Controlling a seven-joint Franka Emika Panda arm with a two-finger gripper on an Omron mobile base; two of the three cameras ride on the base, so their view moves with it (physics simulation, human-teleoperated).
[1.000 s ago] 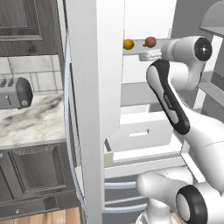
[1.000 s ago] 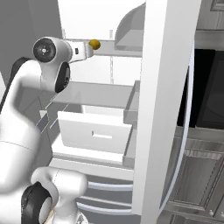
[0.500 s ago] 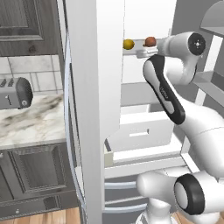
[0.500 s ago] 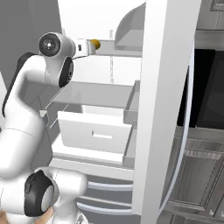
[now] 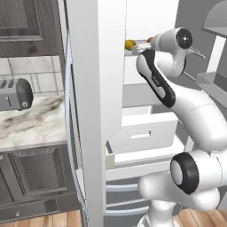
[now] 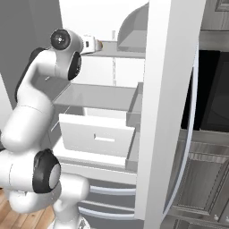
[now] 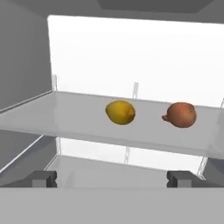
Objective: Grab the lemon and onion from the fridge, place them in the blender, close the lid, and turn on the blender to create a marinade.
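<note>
Two targets side by side on fridge (image 6: 170,112) shelf (image 7: 65,118): lemon (image 7: 120,112) left, onion (image 7: 180,114) right, apart. Fingers (image 7: 43,178) spread wide, level with shelf, seemingly short of lemon, lined up for grasp.

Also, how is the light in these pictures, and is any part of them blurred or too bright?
Hand view: sharp; the fridge back wall glows almost pure white, while the lemon and the onion show clear colour and cast hardly any shadow on the shelf. Left base view: even, flat light, the toaster slightly soft. Right base view: no glare, the fridge's front edge plain white.
</note>
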